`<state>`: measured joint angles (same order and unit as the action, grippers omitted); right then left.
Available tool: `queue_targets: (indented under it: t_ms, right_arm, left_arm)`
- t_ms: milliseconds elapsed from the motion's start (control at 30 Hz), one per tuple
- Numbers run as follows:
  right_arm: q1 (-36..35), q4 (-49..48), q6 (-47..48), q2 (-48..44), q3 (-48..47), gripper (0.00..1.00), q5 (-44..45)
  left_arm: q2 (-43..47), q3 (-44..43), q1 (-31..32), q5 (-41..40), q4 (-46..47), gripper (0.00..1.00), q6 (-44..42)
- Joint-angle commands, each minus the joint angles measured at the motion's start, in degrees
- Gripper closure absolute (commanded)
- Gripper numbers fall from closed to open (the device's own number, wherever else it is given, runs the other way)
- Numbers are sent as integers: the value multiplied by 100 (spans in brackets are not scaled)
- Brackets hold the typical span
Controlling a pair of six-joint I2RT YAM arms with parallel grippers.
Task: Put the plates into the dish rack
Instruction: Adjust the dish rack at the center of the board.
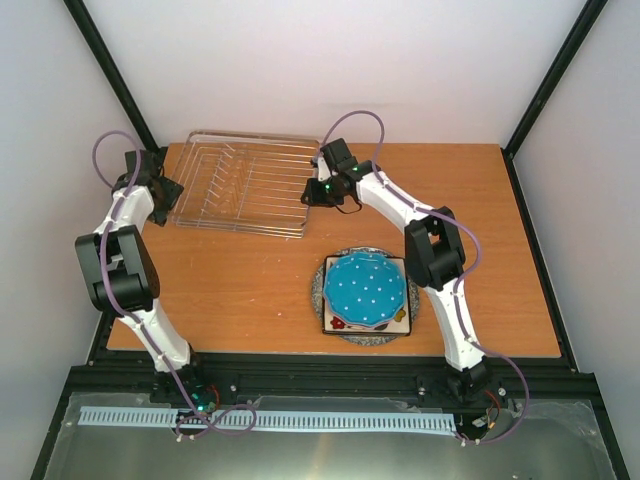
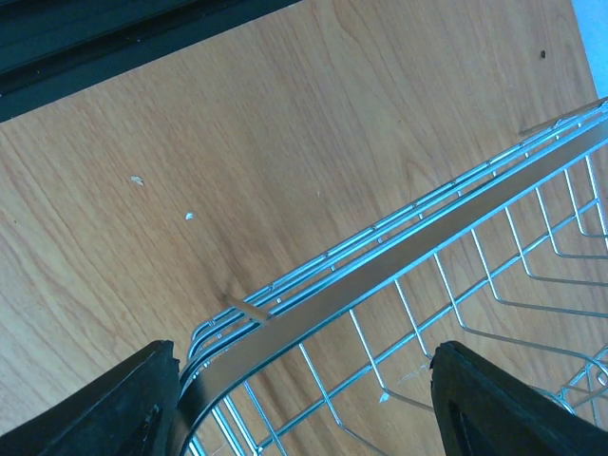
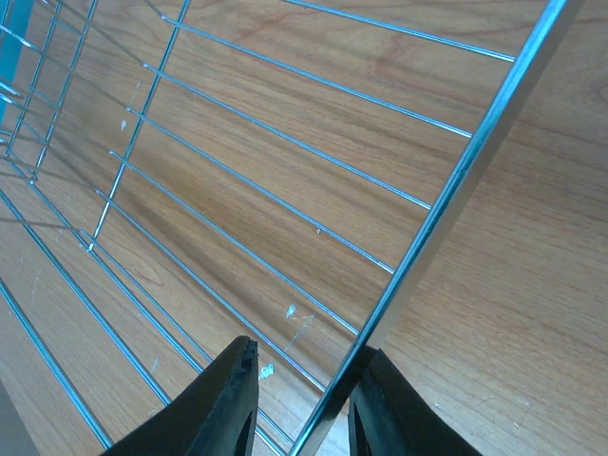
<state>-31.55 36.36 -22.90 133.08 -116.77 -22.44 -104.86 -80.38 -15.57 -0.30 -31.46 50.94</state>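
Observation:
The silver wire dish rack (image 1: pixel 245 185) lies flat at the back of the table and holds no plates. The plates are stacked right of centre: a blue white-dotted scalloped plate (image 1: pixel 365 290) on top, a square cream flowered plate (image 1: pixel 340 322) under it, a round grey speckled plate (image 1: pixel 319 290) at the bottom. My left gripper (image 1: pixel 168 190) is wide open astride the rack's left rim (image 2: pixel 399 256), its left finger (image 2: pixel 142 399) against the corner. My right gripper (image 1: pixel 312 192) is narrowly open around the rack's right rim (image 3: pixel 456 180), which lies against one finger (image 3: pixel 399 408).
The wooden table (image 1: pixel 250 290) is ringed by a black frame, with white walls behind and at both sides. The right arm's elbow (image 1: pixel 435 245) hangs just beside the plate stack. Bare wood shows through the rack's floor wires (image 3: pixel 237 190).

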Motion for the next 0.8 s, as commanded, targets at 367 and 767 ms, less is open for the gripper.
queue_targets:
  t_ms: [367,767]
  right_arm:
    - [-118,239,-174,-293,131,74,-85]
    - [-522,373,-385,-418,212,76,-175]
  left_arm:
    - [-270,-716,1,-55,468,24,-232]
    - [-1676,-2571,-118,45,198,23,-755]
